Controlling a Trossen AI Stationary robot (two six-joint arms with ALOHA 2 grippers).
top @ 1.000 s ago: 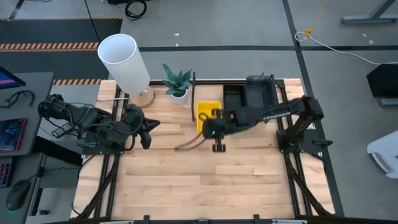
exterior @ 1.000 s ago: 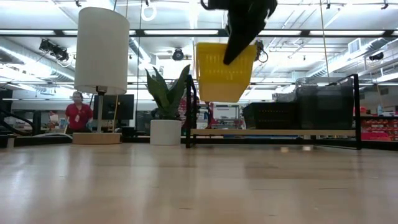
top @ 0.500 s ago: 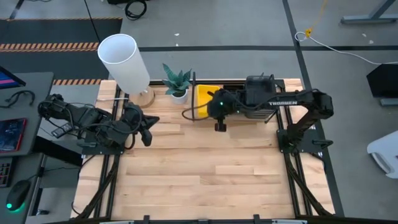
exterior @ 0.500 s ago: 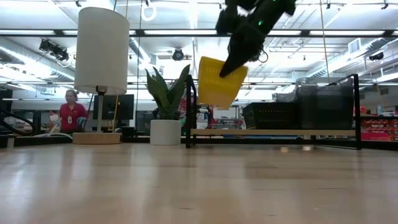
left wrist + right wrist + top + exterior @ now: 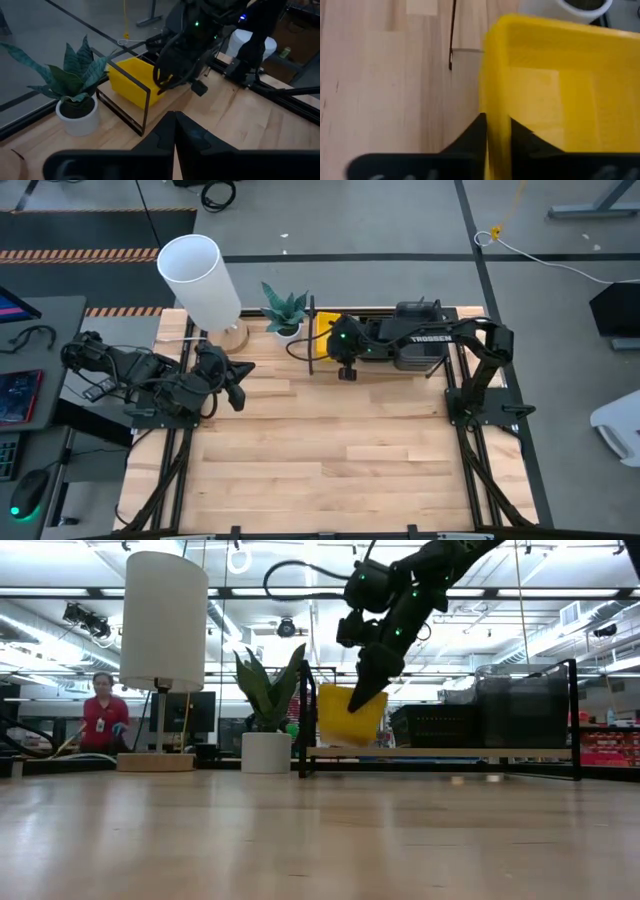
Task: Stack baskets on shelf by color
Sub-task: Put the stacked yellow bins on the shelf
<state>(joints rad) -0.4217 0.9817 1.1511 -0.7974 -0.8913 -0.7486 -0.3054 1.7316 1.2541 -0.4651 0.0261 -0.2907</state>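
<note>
While the right gripper (image 5: 492, 131) is clamped on the wall of a yellow basket (image 5: 348, 712) hanging just above the shelf (image 5: 440, 752)'s left bay, black and grey baskets (image 5: 480, 710) already sit right, so stacking looks nearly done; left gripper (image 5: 238, 382) idles pinched shut, left of table.

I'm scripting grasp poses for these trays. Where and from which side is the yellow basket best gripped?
By a thin side wall near its rim, from above, one finger inside and one outside. The right gripper holds the yellow basket just so: the open top leaves the wall free to straddle, and it hangs tilted over the shelf.
</note>
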